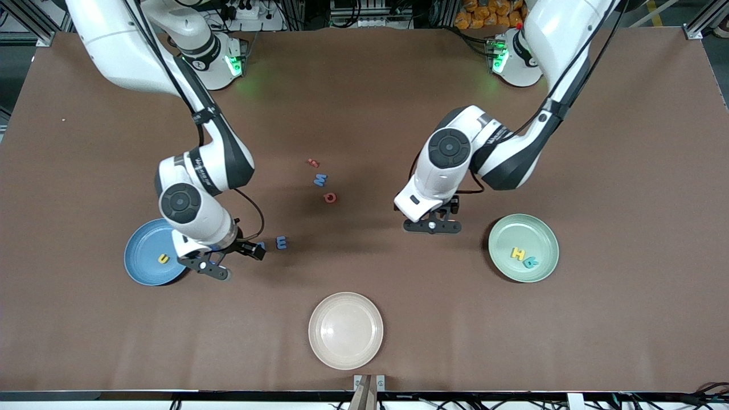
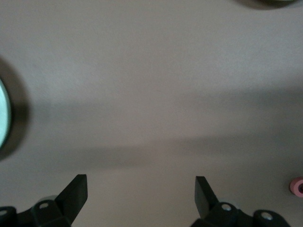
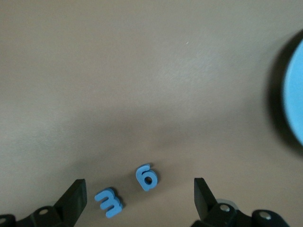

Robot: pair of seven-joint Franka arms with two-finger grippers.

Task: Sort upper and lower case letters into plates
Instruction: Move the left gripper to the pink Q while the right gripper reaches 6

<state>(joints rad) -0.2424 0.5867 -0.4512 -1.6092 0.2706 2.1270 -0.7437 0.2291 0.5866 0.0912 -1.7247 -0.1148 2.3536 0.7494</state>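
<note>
**Sorting partly done, both grippers empty and wide open**

Blue plate [image 1: 149, 253] at the right arm's end already holds a yellow lowercase letter [image 1: 163, 259]. Mint green plate [image 1: 523, 247] at the left arm's end holds a yellow H [image 1: 517, 253] and a teal letter [image 1: 531, 262], so that looks like the uppercase pile. Cream plate [image 1: 345, 330], nearest the front camera, is not part of the sort.

Still loose on the table, taking the cream plate as landmark: two blue letters, one the blue E-shaped letter [image 1: 281, 242] and the other a blue rounded letter [image 3: 147, 177] beside it, lie farther from the camera, toward the blue plate. A red letter [image 1: 312, 163], blue M/W letter [image 1: 320, 180] and red round letter [image 1: 330, 197] form a line farther off again.

Right gripper [image 1: 225, 263] hangs well above the table just beside the blue plate, fingers spread, nothing held; the blue pair sits between them in its wrist view, likely the next pick. Left gripper [image 1: 431, 226] moves over bare table, near the mint plate, fingers apart, empty.
</note>
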